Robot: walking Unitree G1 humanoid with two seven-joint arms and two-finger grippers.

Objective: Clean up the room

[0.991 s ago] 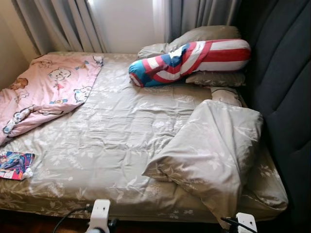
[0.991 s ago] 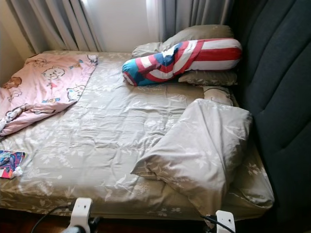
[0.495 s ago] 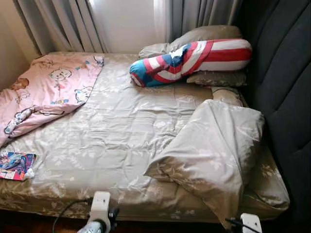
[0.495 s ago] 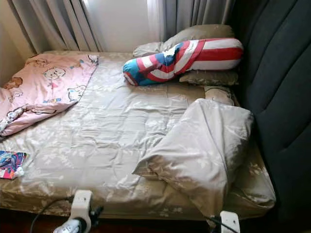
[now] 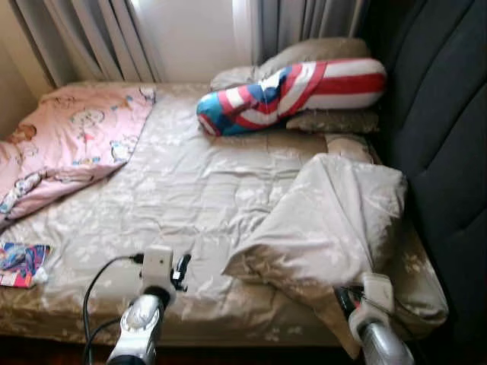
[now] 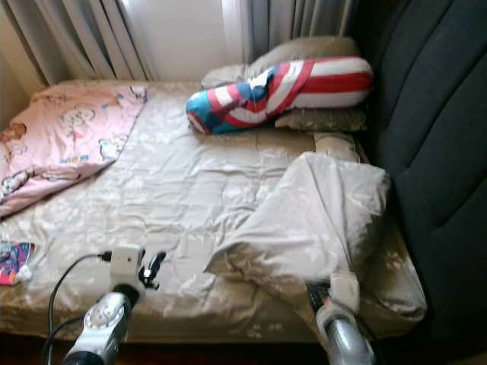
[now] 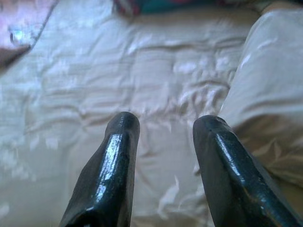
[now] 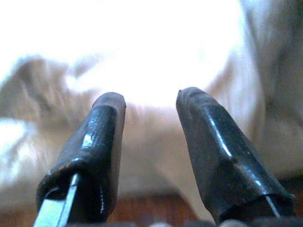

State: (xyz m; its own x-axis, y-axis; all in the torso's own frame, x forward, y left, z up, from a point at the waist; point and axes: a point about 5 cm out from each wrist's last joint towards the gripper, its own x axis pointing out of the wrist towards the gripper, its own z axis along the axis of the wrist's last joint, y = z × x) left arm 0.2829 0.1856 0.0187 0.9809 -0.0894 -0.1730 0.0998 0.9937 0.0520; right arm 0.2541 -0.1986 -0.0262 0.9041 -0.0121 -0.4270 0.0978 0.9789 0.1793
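A beige floral duvet (image 5: 198, 190) covers the bed, and a beige pillow in a loose case lies at its right. A pink cartoon blanket (image 5: 68, 144) lies crumpled at the far left. A red, white and blue striped bolster (image 5: 297, 87) rests on beige pillows (image 5: 319, 52) by the headboard. A colourful packet (image 5: 21, 261) lies on the bed's near left edge. My left gripper (image 7: 163, 127) is open and empty above the duvet's front part. Also open and empty, my right gripper (image 8: 147, 101) sits over the loose pillowcase's hanging front part.
A dark padded headboard (image 5: 441, 137) runs along the right side. Grey curtains (image 5: 91, 38) and a bright window stand behind the bed. A black cable (image 5: 95, 281) loops from my left wrist. Dark wooden floor (image 5: 46, 351) shows below the bed's front edge.
Both arms have risen from the bottom edge and now reach over the bed's front edge. The right one has come up to the beige pillow's hanging cloth. The camera has shifted slightly.
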